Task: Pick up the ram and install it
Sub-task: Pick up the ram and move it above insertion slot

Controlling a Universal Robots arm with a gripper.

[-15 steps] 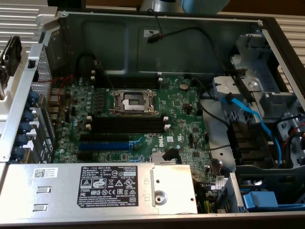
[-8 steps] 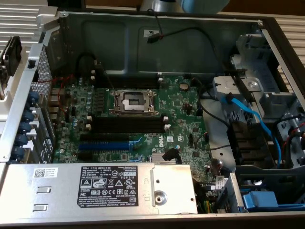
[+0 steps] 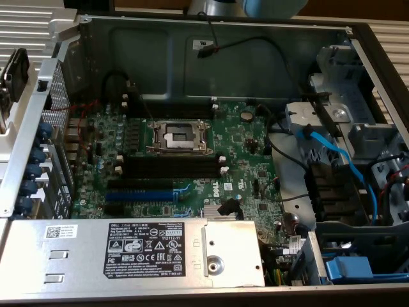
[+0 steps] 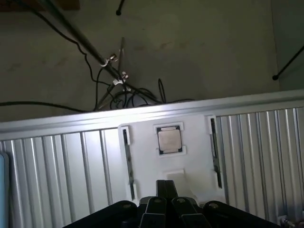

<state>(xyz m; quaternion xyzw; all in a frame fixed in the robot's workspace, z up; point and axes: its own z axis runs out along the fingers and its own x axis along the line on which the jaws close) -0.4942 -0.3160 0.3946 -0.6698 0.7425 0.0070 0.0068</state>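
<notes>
Computer case (image 3: 192, 57) lies open across the exterior view, with the green motherboard (image 3: 249, 147) in the middle of the frame and the silver power supply (image 3: 83, 252) along the lower left. Black memory slots (image 3: 169, 167) run just below the processor socket (image 3: 179, 135), blue expansion slot (image 3: 139, 195) beneath them. On the wrist view, a ribbed metal desk (image 4: 57, 171) carries a white holder (image 4: 190, 156). Tool (image 4: 166, 184) hangs over that holder, fingers pressed together, pinching nothing. Ram (image 4: 215, 152) stands on edge in a holder groove, a thin dark stick. A second stick (image 4: 127, 159) sits in the groove opposite, and a square processor chip (image 4: 169, 139) lies between the two.
</notes>
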